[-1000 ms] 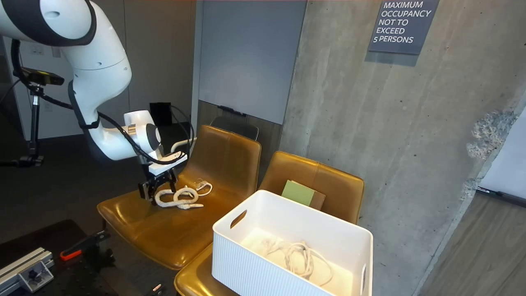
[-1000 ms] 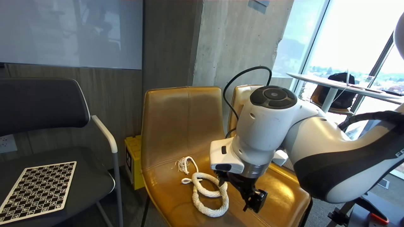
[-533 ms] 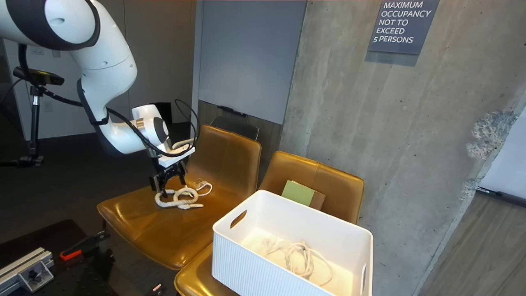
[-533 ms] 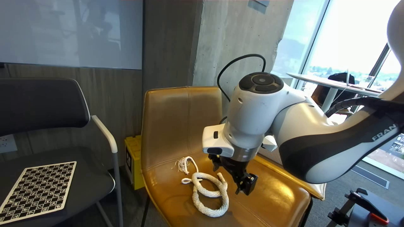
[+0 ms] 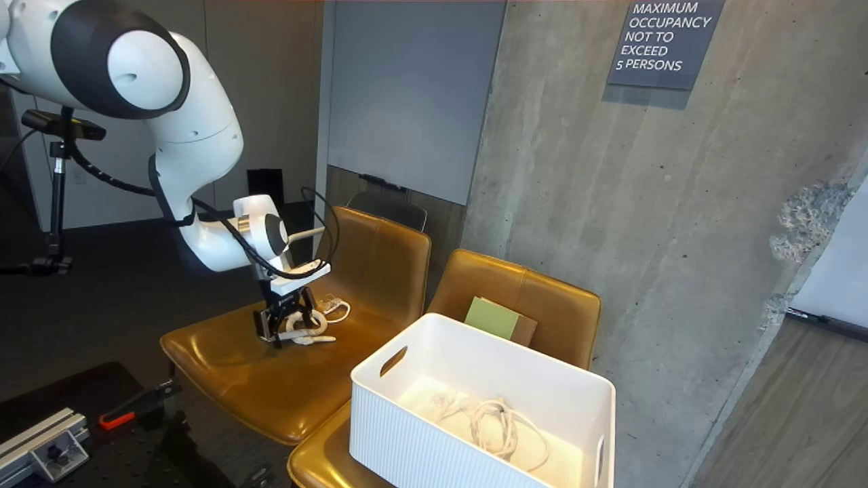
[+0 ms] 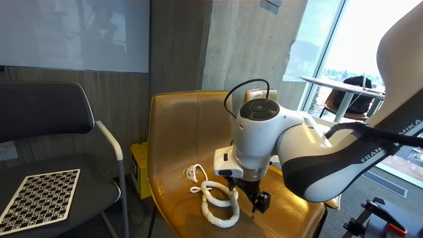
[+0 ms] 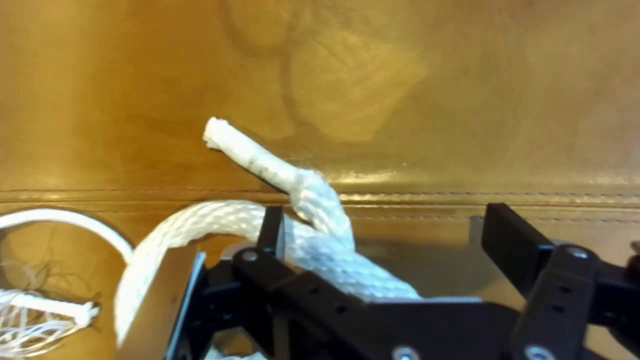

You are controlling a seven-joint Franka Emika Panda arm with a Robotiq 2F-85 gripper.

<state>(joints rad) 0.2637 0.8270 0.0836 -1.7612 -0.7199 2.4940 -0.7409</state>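
White braided rope (image 7: 345,270), wrist view: lies on the gold chair (image 7: 475,100), partly looped, one short end kinked aside. Gripper (image 7: 386,225) stands wide, fingers (image 7: 510,245) far apart, holding nothing. Rope runs into the gap between them; the finger at picture left overlaps it, contact cannot be told. Beside the rope: a thin cord (image 7: 45,215) and frayed strands (image 7: 45,330); whether these join the rope is unclear.

In an exterior view: gripper is low over the chair, at the rope. On the next chair (image 5: 563,312) stands a bin (image 5: 407,434), a coil (image 5: 507,440) of cord inside; a green block (image 5: 489,318) rests behind it, by the backrest.

In an exterior view: rope rests in loops on the seat, gripper at their edge. A patterned board (image 6: 39,201) lies on a dark chair (image 6: 96,178).

Progress, judged: reach looks nearly complete; gripping and lifting the rope appear undone.
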